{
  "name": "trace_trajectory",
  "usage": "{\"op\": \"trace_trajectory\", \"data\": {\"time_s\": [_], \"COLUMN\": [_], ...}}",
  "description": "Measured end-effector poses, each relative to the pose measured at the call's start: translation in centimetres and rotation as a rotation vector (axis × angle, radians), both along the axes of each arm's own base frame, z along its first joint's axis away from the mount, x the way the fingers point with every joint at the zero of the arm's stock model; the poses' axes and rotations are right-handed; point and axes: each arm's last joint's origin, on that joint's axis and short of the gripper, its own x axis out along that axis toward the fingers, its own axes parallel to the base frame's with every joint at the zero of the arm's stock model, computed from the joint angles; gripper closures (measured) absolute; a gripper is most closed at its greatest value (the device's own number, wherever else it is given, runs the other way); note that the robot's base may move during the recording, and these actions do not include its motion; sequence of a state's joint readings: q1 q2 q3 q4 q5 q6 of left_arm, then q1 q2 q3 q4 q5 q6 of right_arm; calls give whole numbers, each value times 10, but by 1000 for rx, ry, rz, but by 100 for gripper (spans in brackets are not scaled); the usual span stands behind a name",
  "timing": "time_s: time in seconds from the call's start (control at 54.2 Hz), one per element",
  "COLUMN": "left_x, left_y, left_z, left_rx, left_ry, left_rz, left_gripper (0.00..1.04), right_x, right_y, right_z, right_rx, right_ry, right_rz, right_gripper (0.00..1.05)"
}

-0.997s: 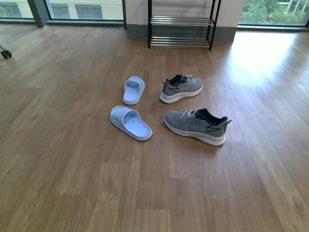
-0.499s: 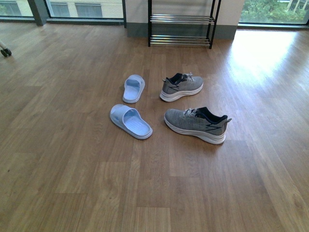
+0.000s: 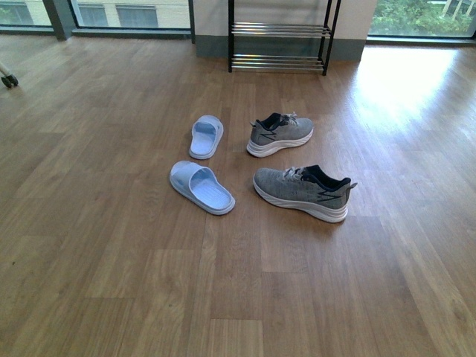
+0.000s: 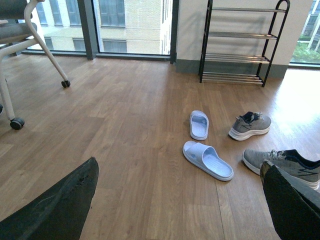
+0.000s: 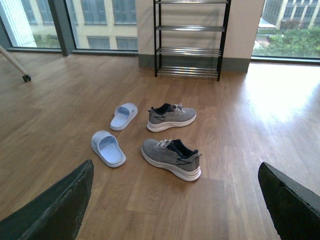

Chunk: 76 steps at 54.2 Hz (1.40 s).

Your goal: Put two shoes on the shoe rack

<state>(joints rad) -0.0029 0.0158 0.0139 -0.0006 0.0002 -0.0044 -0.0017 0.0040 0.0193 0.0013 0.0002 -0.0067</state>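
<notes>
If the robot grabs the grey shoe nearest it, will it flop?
Probably not much: the near grey sneaker has a stiff-looking thick sole. Its knit upper may squash when pinched. Sitting flat, it likely slides if pushed.

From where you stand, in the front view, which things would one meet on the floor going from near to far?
nearer grey sneaker -> farther grey sneaker -> shoe rack. The nearer slide and farther slide lie about level with the sneakers, so they are left out.
</notes>
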Motion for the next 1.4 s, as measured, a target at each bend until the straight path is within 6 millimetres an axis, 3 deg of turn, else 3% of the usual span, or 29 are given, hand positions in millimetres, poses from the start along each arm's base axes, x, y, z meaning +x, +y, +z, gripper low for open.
{"op": "trace_trajectory", "data": {"time_s": [1.403], "left_x": [0], "left_y": [0], "left_z": [0], "left_rx": [0], "left_ry": [0], "left_rz": [1], "left_gripper": [9], "right_x": [0], "right_y": [0], "right_z": [0], "right_rx": [0], "right_ry": [2], "right_rz": [2], "right_gripper": [9]}}
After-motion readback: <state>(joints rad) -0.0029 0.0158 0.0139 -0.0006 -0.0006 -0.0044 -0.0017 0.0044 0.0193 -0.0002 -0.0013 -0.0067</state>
